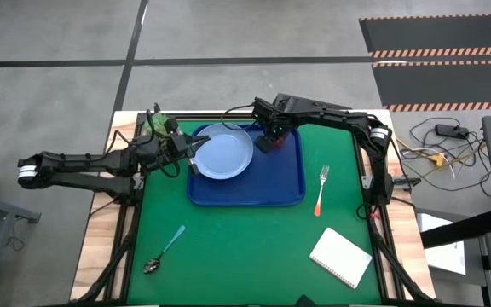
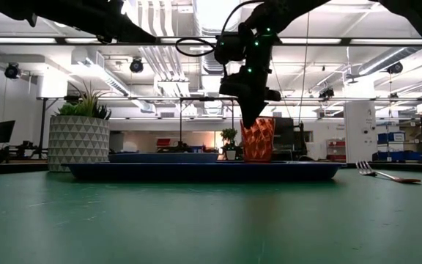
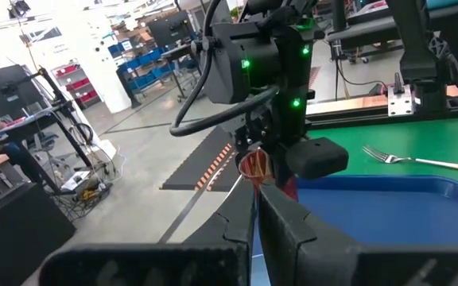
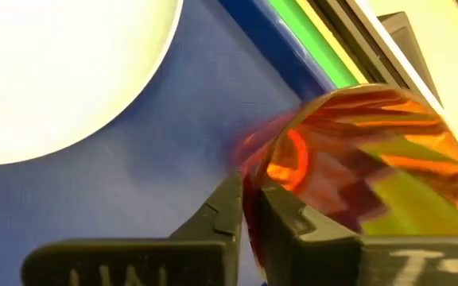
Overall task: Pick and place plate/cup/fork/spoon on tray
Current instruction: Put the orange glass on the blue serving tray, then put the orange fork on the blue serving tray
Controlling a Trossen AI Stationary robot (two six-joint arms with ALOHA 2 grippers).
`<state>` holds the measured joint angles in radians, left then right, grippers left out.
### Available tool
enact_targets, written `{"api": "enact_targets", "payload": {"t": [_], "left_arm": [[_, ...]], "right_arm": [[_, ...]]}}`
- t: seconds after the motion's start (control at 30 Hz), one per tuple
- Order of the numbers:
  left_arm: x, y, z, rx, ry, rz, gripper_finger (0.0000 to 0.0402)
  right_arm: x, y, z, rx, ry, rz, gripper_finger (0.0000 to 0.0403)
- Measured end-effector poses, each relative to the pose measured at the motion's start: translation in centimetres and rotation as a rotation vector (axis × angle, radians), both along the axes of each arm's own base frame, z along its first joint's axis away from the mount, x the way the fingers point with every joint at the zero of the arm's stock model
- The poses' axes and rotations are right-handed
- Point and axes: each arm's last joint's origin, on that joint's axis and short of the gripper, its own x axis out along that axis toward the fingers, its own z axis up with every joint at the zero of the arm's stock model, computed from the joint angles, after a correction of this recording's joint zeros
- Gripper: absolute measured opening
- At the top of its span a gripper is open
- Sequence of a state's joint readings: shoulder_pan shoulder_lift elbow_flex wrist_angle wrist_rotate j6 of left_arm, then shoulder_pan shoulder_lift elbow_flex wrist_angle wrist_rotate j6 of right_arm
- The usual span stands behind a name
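The dark-blue tray [image 1: 288, 183] lies on the green mat, and the pale-blue plate [image 1: 222, 156] lies on the tray's left half. My right gripper [image 1: 268, 141] hangs over the tray's far right part, shut on the reddish-brown cup [image 2: 258, 139]. In the low view the cup's base is at the height of the tray rim [image 2: 204, 170]. My left gripper [image 1: 191, 159] is high above the plate's left part, and its fingers [image 3: 293, 226] look shut. The fork [image 1: 321, 189] lies on the mat right of the tray. The spoon [image 1: 162, 251] lies near the front left. My right gripper [image 4: 251, 187] pinches the cup's wall at its rim [image 4: 254, 226], one finger inside the cup and one outside. The fingers come from above, pointing down. The cup stays upright below them; whether its base rests on the tray I cannot tell. My left gripper [image 3: 258, 195] is high above the plate's left part; it does not touch the plate.
A white pot with a green plant [image 1: 156, 124] stands at the table's far left, behind my left arm. A white notepad [image 1: 341, 257] lies at the front right. The mat [image 1: 245, 247] in front of the tray is bare.
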<state>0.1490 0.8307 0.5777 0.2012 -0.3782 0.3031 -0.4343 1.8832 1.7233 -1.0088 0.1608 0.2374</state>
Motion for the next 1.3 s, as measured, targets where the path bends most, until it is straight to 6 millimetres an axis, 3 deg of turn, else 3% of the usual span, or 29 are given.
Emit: {"api": "enact_targets", "payload": {"t": [0.4, 0.73, 0.93, 1.17, 1.3], "left_arm": [[0.0, 0.0, 0.0, 0.000, 0.000, 0.000, 0.0000], [0.0, 0.0, 0.0, -0.005, -0.003, 0.000, 0.0000], [0.0, 0.0, 0.0, -0.007, -0.004, 0.000, 0.0000], [0.0, 0.0, 0.0, -0.008, -0.004, 0.000, 0.0000], [0.0, 0.0, -0.1, -0.009, -0.001, 0.000, 0.0000]], "right_arm": [[0.0, -0.2, 0.1, -0.065, 0.015, -0.044, 0.0103], [-0.4, 0.3, 2.1, -0.079, -0.051, -0.049, 0.0134], [-0.1, 2.7, 3.7, -0.067, -0.111, -0.007, 0.0132], [1.1, 7.0, 4.1, -0.062, -0.121, 0.113, 0.0128], [1.7, 9.5, 4.2, 0.026, -0.151, 0.206, 0.0131]]}}
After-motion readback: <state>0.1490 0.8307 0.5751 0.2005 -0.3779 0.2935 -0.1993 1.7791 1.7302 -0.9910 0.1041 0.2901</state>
